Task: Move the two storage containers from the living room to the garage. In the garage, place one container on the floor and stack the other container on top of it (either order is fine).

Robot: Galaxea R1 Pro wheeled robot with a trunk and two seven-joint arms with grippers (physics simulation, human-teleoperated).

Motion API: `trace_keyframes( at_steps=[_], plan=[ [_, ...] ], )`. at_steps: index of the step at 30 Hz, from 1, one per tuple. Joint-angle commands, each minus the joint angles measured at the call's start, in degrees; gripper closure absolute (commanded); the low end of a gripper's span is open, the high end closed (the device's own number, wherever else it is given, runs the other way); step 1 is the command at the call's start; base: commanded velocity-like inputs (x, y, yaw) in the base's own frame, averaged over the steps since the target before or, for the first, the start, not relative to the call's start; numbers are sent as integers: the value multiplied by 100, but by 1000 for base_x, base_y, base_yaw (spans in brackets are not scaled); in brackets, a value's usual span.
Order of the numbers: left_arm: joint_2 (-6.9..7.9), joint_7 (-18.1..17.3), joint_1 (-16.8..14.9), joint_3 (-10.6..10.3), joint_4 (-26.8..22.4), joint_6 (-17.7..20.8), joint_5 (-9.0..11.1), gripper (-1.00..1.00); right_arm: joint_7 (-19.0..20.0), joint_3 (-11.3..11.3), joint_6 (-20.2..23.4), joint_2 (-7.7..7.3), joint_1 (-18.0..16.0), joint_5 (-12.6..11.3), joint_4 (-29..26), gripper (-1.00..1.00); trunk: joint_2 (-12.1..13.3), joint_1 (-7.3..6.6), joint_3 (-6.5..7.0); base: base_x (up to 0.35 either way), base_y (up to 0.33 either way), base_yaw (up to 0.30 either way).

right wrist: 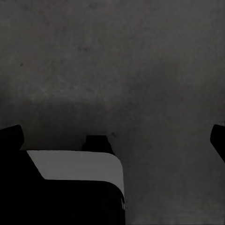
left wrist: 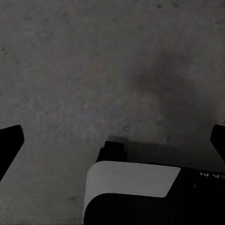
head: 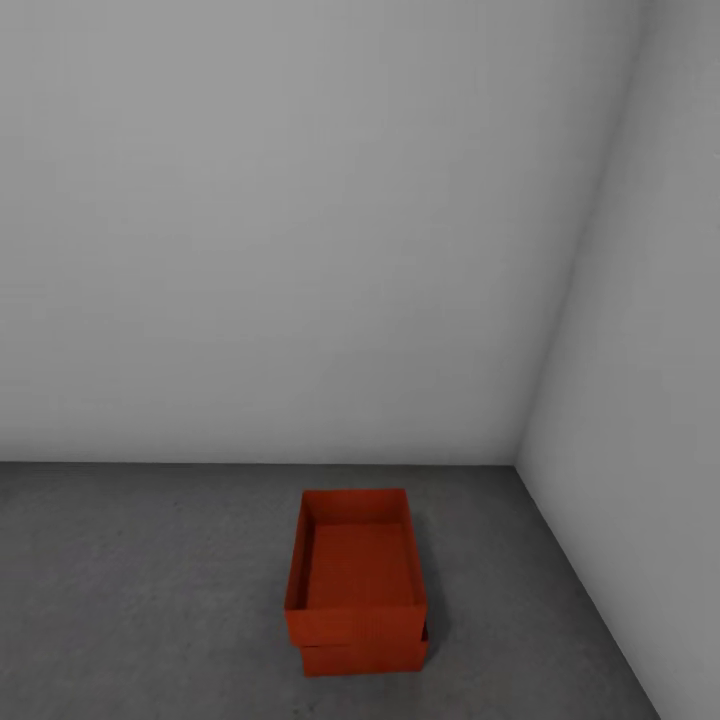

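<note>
Head view: the upper orange-red lidless plastic bin (head: 358, 565) is seen stacked on the lower identical bin (head: 365, 655), slightly skewed, on the dark grey concrete floor (head: 150, 590) near the pale grey wall corner (head: 520, 462). The stack is judged done; any retreat is best made clear of it.

Left wrist view: the left gripper (left wrist: 112, 140) is spread wide, nothing held, over concrete.

Right wrist view: the right gripper (right wrist: 112, 138) is likewise spread, empty.

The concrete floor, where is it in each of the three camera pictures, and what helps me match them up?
Head view: the concrete floor is the dark band below the pale walls, under the stacked containers.
Left wrist view: mottled grey floor behind the left gripper.
Right wrist view: the same floor behind the right gripper.
Shared landmark: the rough grey concrete.
</note>
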Motion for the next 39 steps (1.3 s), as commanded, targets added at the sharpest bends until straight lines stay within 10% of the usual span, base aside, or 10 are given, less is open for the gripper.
trace_keyframes(
  at_steps=[1,11,39],
  plan=[
    [-5,10,68,-17,1,-1,55,-100,-1,54,-33,6,80,-56,16,-100,-3,0,-5,0,0,0],
    [-12,12,598,-17,2,35,58,-100,-1,51,-18,-20,519,-68,19,-100,-3,0,-5,0,0,0],
    [-1,19,636,-45,-55,-17,-6,-100,-1,60,46,-60,546,-77,19,-100,-3,0,-5,0,0,0]
  ],
)
